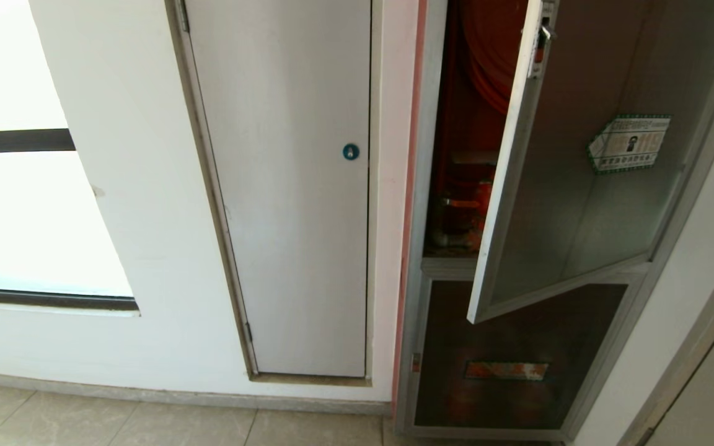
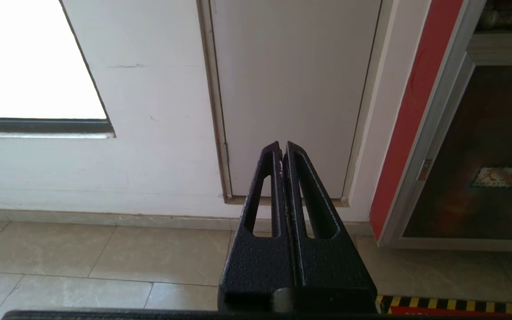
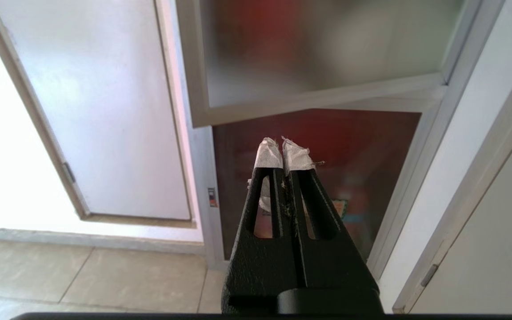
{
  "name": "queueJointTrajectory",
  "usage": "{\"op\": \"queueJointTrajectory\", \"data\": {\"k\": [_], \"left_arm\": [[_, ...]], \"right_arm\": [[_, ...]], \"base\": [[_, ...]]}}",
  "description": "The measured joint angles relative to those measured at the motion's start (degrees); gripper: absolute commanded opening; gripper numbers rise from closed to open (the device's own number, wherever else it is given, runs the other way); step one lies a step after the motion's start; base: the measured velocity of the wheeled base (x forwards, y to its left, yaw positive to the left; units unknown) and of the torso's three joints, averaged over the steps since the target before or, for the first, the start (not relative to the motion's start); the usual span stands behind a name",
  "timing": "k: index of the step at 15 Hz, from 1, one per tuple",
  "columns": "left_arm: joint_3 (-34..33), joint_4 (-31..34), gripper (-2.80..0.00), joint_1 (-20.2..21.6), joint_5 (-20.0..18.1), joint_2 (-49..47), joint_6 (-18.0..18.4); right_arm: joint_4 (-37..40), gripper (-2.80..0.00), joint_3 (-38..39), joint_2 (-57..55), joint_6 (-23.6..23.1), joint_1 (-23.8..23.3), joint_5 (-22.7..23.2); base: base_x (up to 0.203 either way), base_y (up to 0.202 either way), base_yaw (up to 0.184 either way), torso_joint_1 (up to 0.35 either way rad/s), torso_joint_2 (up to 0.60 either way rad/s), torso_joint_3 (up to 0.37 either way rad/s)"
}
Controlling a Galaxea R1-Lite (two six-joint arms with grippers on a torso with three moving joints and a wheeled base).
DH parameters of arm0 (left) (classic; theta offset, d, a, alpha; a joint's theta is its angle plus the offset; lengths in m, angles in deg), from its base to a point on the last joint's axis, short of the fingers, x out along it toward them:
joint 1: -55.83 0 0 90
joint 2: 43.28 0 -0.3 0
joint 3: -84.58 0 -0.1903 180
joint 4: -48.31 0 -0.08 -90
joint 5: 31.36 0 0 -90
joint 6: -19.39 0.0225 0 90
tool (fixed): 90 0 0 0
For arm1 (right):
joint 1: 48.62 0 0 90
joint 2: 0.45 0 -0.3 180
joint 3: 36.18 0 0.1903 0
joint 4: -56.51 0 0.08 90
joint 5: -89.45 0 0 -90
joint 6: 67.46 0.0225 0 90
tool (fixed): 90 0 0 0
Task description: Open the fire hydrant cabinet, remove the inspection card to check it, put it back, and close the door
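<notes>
The fire hydrant cabinet (image 1: 416,235) stands at the right of the head view, silver-framed with a red edge strip. Its door (image 1: 580,204), dark glass with a green-bordered hexagonal sticker (image 1: 630,144), hangs partly open, swung outward. Red hose and a valve (image 1: 475,210) show in the gap. The inspection card is out of view. My right gripper (image 3: 282,144), fingertips wrapped in white tape, is shut and empty, low in front of the cabinet's lower panel (image 3: 371,146), below the door's bottom rail (image 3: 322,100). My left gripper (image 2: 281,146) is shut, empty, facing the white door. Neither arm shows in the head view.
A plain white door (image 1: 289,186) with a round blue lock (image 1: 351,152) sits left of the cabinet. A bright window (image 1: 22,155) is at far left. The lower dark panel carries an orange label plate (image 1: 506,370). Beige floor tiles (image 2: 105,262) run along the wall.
</notes>
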State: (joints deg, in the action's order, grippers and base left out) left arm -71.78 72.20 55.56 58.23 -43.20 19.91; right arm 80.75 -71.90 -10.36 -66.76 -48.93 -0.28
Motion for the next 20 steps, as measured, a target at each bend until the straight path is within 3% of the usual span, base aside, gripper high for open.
{"op": "queueJointTrajectory", "data": {"k": [8, 14, 17, 20], "left_arm": [[0.00, 0.02, -2.80, 0.00, -0.03, 0.00, 0.00], [0.00, 0.00, -2.80, 0.00, 0.00, 0.00, 0.00], [0.00, 0.00, -2.80, 0.00, -0.02, 0.00, 0.00], [0.00, 0.00, -2.80, 0.00, -0.02, 0.00, 0.00]], "right_arm": [[-2.95, -2.80, -20.00, -30.28, 0.72, 1.08, 2.51], [-10.97, -2.80, -37.70, -58.69, 4.84, 11.18, 2.45], [-12.27, -2.80, -48.54, -70.58, 6.37, 16.28, -0.57], [-16.01, -2.80, -56.33, -80.53, 7.81, 21.83, -7.47]], "base": [[0.000, 0.000, 0.000, 0.000, 0.00, 0.000], [0.000, 0.000, 0.000, 0.000, 0.00, 0.000], [0.000, 0.000, 0.000, 0.000, 0.00, 0.000], [0.000, 0.000, 0.000, 0.000, 0.00, 0.000]]}}
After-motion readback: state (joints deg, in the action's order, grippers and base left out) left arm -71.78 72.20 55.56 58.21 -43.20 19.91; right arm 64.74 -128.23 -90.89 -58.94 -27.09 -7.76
